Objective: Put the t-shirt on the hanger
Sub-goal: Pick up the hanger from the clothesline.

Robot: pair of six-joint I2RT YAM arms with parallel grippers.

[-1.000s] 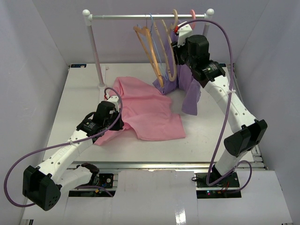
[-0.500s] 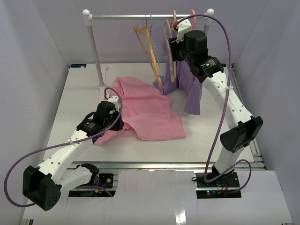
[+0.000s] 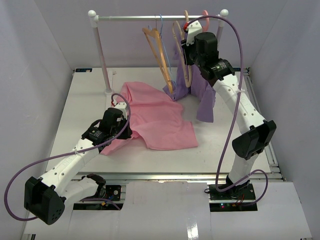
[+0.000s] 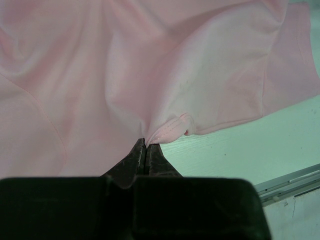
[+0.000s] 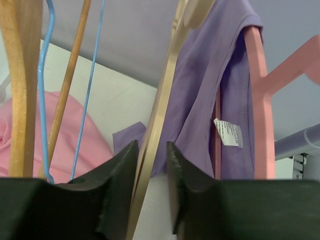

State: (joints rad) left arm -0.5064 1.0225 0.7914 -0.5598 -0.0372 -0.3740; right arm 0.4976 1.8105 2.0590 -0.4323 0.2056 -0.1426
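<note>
Rail [image 3: 150, 17] over a white table [image 3: 85, 115]
A purple shirt [image 3: 204, 100] hangs on a pink hanger [image 5: 257, 100] near the rail's right end; an orange hanger [image 3: 159, 55] and a blue hanger [image 5: 44, 100] hang further left.

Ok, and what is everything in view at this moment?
t-shirt: one, light pink, crumpled on the table
hanger: one, beige, on the rail
wooden hanger: one, orange-brown, on the rail, left of the beige one
wire hanger: one, blue, beside the wooden one
pink hanger: one, on the rail, carrying the purple shirt
purple shirt: one, hanging down to the table
rail: one, silver on white posts, at the far edge
table: one, white
left gripper: shut on the t-shirt's hem
right gripper: fingers either side of the hanger, grip unclear
</note>
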